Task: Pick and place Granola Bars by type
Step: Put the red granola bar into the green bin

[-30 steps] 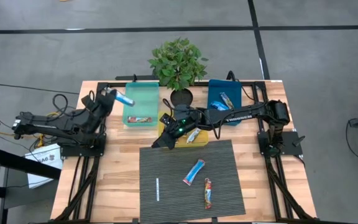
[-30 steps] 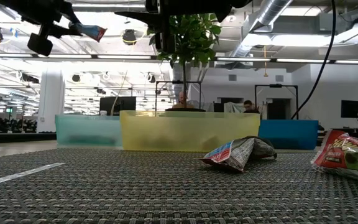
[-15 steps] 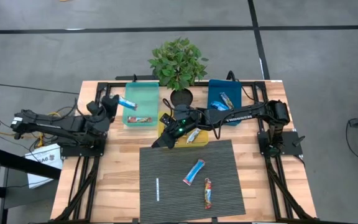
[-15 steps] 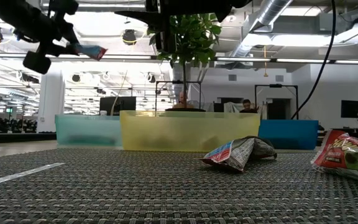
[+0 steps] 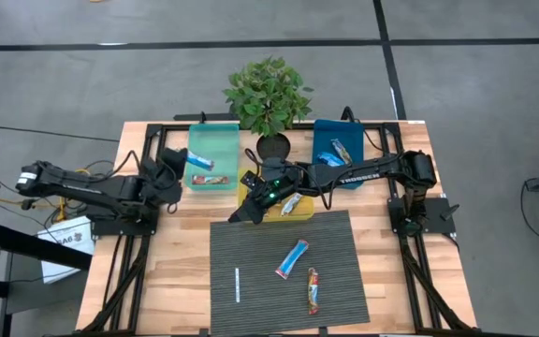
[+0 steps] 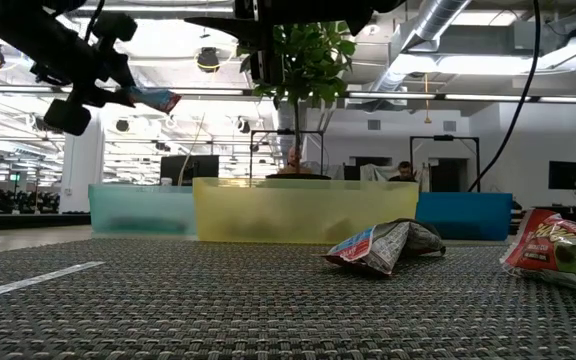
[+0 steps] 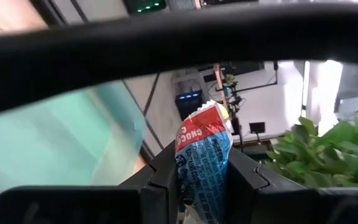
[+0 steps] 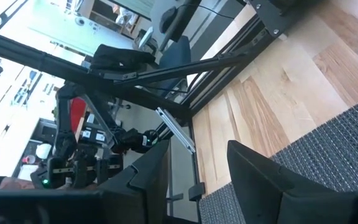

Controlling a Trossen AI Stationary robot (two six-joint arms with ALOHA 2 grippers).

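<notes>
Wood-plank table, your ribbed dark mat, bright hall behind, left gripper pinching a glossy blue bar, right gripper spread, empty

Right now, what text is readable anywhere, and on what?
"TROSSEN": white letters on the right arm, high view.
"CHOCO": partly cut, on the blue bar that the left gripper holds.
Other bars' wrappers and the paper beside the table: print too small to read.

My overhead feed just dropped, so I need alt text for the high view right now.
The left gripper holds a blue bar above the teal bin, which already contains one bar. The right gripper is empty, near the yellow bin. Two bars and a white stick lie on the dark mat.
</notes>
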